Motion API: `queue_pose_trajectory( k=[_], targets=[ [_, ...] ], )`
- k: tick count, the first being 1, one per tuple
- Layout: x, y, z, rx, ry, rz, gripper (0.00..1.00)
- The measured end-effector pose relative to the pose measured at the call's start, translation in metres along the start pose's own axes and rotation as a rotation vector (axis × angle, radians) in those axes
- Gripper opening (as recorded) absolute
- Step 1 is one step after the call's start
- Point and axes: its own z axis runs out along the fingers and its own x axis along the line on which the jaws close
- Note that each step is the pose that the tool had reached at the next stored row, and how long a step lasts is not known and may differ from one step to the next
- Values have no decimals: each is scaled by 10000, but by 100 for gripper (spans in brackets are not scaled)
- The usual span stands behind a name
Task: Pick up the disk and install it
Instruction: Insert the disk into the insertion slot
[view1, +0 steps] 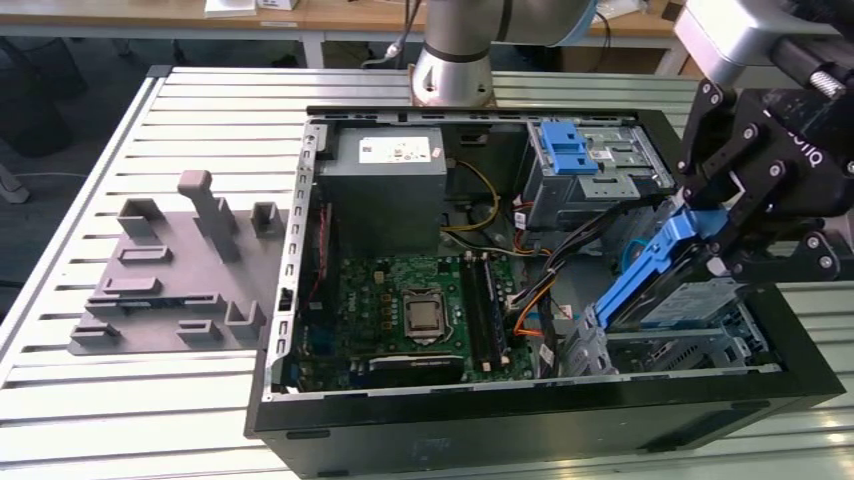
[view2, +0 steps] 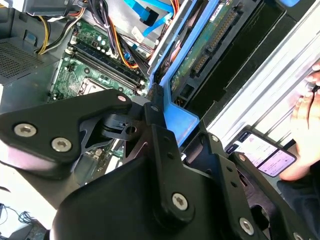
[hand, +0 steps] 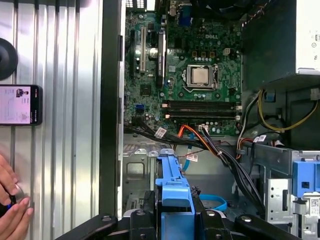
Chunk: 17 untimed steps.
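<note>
Your gripper (view1: 707, 245) is pinching the disk (view1: 638, 285) by its blue rail, fingers shut on it, holding it tilted over the case (view1: 534, 430) bay (view1: 681, 350). The first wrist view is showing you a phone (hand: 20, 104) and a hand (hand: 15, 220) outside the case.

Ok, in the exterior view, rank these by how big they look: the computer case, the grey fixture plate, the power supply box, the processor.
Largest to smallest:
1. computer case
2. grey fixture plate
3. power supply box
4. processor
None look alike.

We find the computer case (view1: 534, 425) on the table (view1: 67, 410), a tray (view1: 174, 290) beside it at the exterior view's left, the disk (view1: 650, 270) tilted within it at the exterior view's right.
</note>
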Motion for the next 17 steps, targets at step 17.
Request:
queue_pose_trajectory(
  k=[17],
  targets=[
    [13,-3,175,0,0,0,36]
  ],
)
